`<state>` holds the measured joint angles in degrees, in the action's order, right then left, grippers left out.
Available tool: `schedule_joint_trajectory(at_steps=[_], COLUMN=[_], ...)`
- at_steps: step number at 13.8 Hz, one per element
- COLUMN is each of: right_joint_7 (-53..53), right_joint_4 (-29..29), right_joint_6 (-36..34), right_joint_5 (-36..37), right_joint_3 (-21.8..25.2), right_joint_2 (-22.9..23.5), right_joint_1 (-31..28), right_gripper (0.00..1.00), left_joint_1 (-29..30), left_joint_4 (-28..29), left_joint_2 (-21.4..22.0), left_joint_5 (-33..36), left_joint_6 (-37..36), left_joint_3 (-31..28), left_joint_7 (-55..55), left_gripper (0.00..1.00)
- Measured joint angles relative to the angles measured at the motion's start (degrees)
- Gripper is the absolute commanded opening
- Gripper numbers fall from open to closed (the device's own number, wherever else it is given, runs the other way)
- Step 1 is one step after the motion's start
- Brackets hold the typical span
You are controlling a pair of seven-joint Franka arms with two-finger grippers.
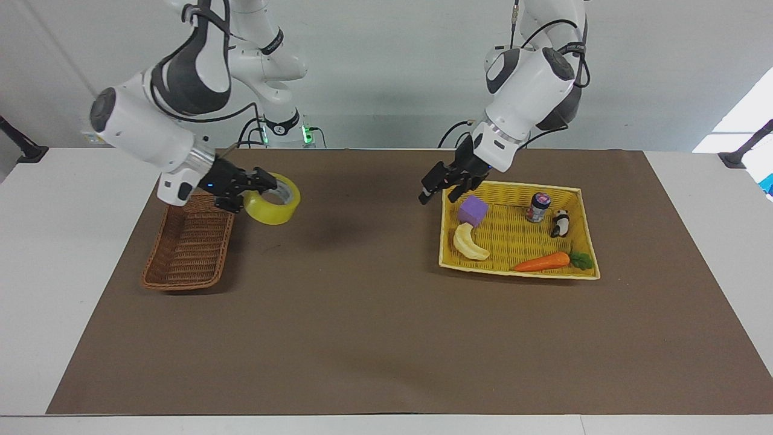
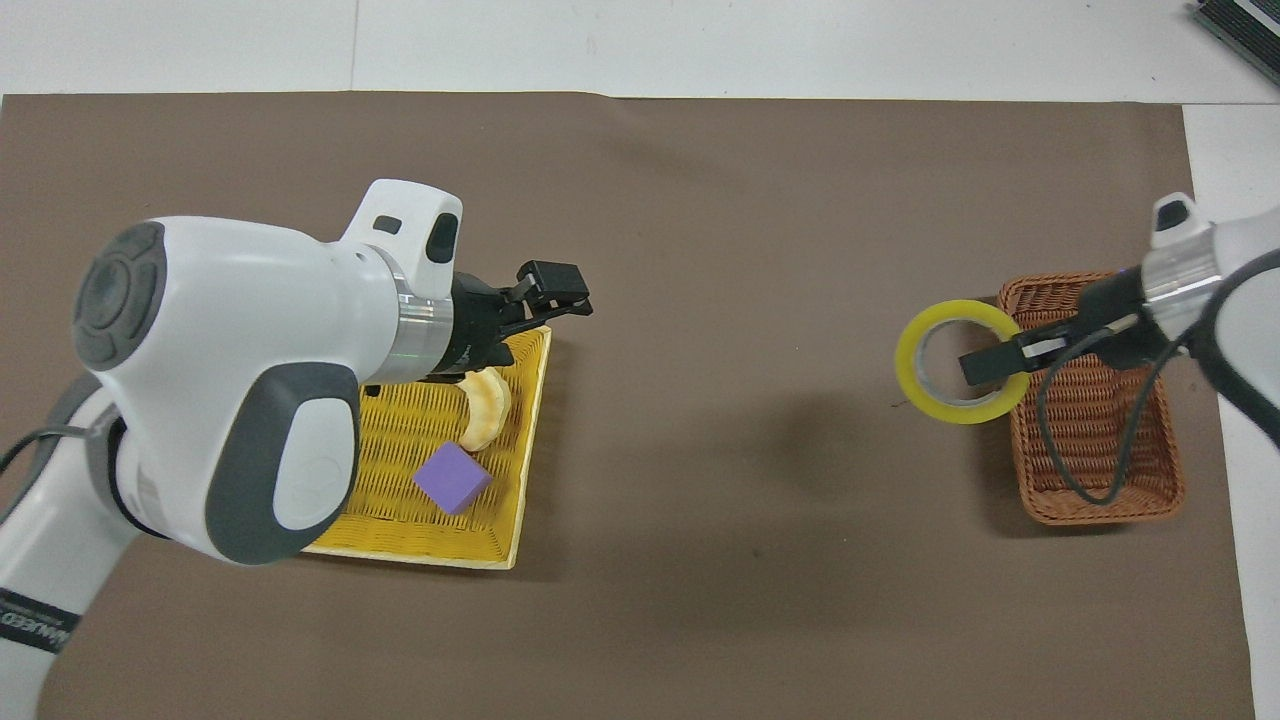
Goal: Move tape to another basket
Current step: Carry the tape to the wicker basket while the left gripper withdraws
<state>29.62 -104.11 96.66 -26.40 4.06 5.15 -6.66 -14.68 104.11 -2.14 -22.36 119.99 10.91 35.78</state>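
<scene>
The yellow tape roll (image 1: 266, 215) hangs in my right gripper (image 1: 264, 185), which is shut on its rim, one finger inside the core. It is in the air over the mat, just beside the brown wicker basket (image 1: 190, 248), at the rim nearest the table's middle. In the overhead view the tape (image 2: 915, 378) sits at the end of the right gripper (image 2: 992, 362), next to the brown basket (image 2: 1095, 450). My left gripper (image 1: 436, 188) is open and empty, up over the edge of the yellow tray basket (image 1: 513, 187); it also shows in the overhead view (image 2: 560, 298).
The yellow tray basket (image 2: 520, 470) holds a banana (image 1: 470, 243), a purple cube (image 1: 473, 210), a small can (image 1: 538, 207), a panda figure (image 1: 560, 223) and a carrot (image 1: 542, 261). A brown mat (image 1: 362, 314) covers the table.
</scene>
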Motion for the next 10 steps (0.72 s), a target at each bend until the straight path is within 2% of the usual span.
schedule_joint_trajectory(at_steps=[1,3,7,10], right_joint_7=[2.0,3.4,3.4,3.4], right_joint_4=[-0.2,-0.7,-1.7,-2.4], right_joint_6=[0.2,2.0,4.7,5.3], right_joint_5=[0.0,0.0,0.0,0.0], right_joint_3=[0.1,0.3,0.1,0.1], right_joint_2=[0.0,0.1,2.4,5.9], right_joint_1=[-4.1,-8.4,-11.2,-13.3], right_gripper=[0.00,0.00,0.00,0.00], left_joint_1=[1.6,5.0,11.5,14.5], left_joint_4=[-1.3,-2.5,-6.6,-8.8], left_joint_2=[0.3,0.5,0.5,0.5], left_joint_5=[1.9,3.7,12.5,16.7], left_joint_6=[-3.8,-9.0,-20.7,-25.4], left_joint_3=[0.0,-0.1,-0.3,-0.4], left_joint_7=[-3.2,-11.3,-24.1,-33.3], left_gripper=[1.00,1.00,1.00,1.00])
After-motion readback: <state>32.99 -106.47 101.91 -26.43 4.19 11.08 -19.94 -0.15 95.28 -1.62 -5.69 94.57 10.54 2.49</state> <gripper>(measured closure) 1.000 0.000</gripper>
